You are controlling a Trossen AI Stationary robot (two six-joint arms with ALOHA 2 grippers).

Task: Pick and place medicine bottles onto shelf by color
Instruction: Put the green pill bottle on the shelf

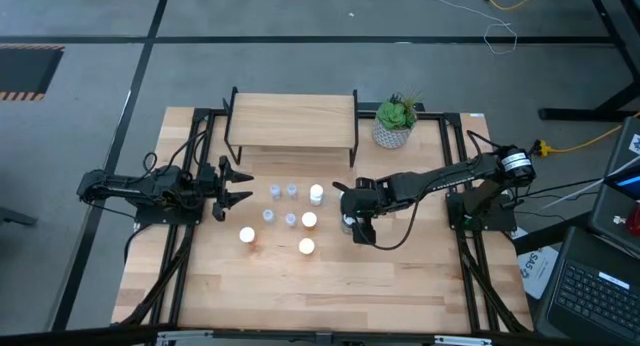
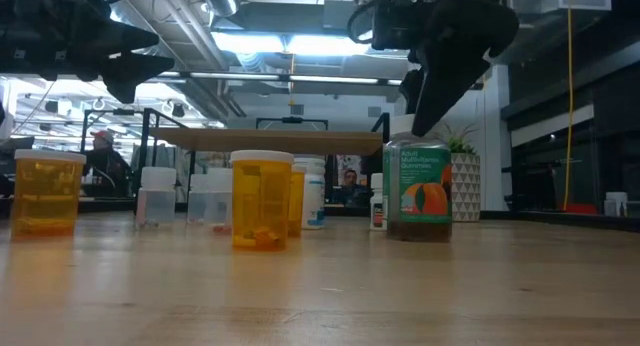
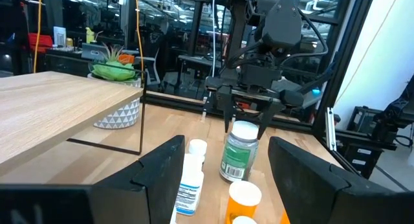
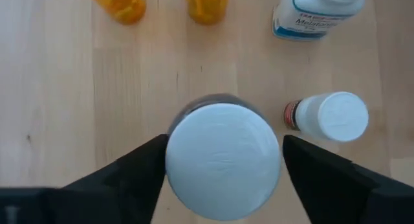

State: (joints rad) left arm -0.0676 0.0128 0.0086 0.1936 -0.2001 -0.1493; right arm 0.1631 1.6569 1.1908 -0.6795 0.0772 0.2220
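Two arms over tabletop [image 1: 330,286]. High view: right gripper [image 1: 352,224] sits over dark bottle [image 1: 347,223] right of centre; left gripper [image 1: 235,186] waits spread toward left edge; shelf [image 1: 292,119] at far edge, nothing seen on top; small bottles [image 1: 291,219] clustered mid-table.

Low view: dark bottle upright, label reads "Multivitamin"; orange bottle [image 2: 261,200] nearest.

Left wrist view: right fingers straddle white cap.

Right wrist view: jaws wide either side of cap [image 4: 223,160], not touching. Risk: off-centre close tips bottle into small white-capped neighbour [image 4: 328,117]. "Melatonin" bottle [image 4: 317,13] beyond.
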